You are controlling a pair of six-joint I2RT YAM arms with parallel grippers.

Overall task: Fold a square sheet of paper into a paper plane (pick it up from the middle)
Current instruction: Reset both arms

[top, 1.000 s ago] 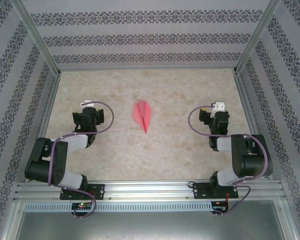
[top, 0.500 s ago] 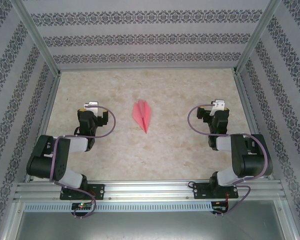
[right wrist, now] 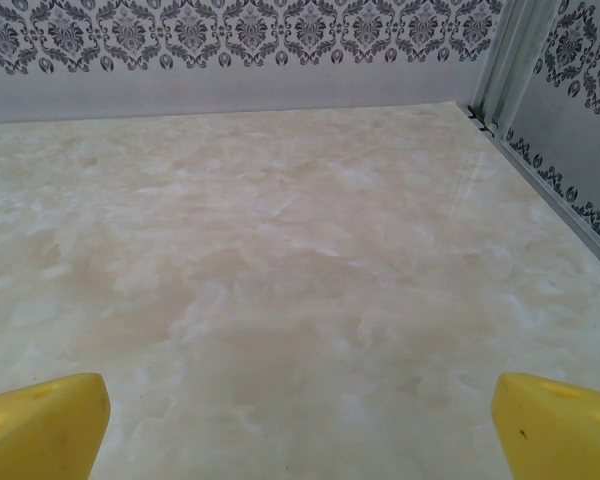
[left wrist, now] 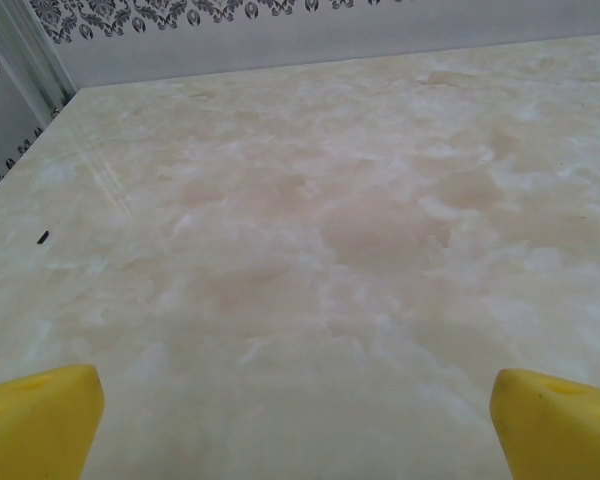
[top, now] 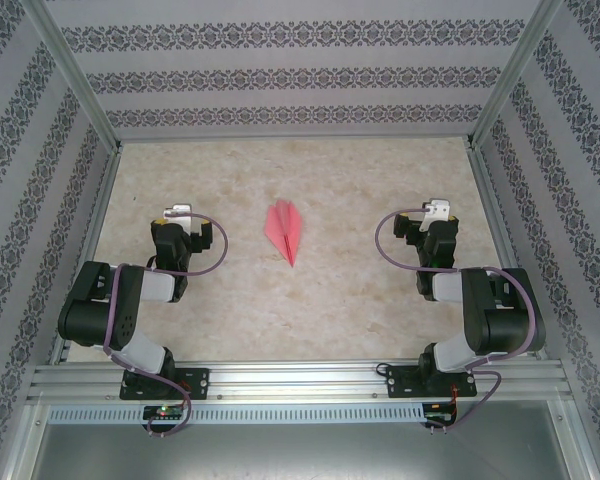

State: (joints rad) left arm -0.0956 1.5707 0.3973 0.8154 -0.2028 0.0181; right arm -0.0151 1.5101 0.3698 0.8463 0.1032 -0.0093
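Now | arms (top: 110, 310) tucked | left tool (left wrist: 298, 425) wide | right tool (right wrist: 300, 425) wide | paper plane (top: 287, 232) apparently flat between

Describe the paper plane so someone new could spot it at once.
Start at the marbled beige table inside the wallpapered enclosure. Midway between the left gripper and right gripper lies the paper plane. It is the one pink-red thing there: a slim, pointed dart.
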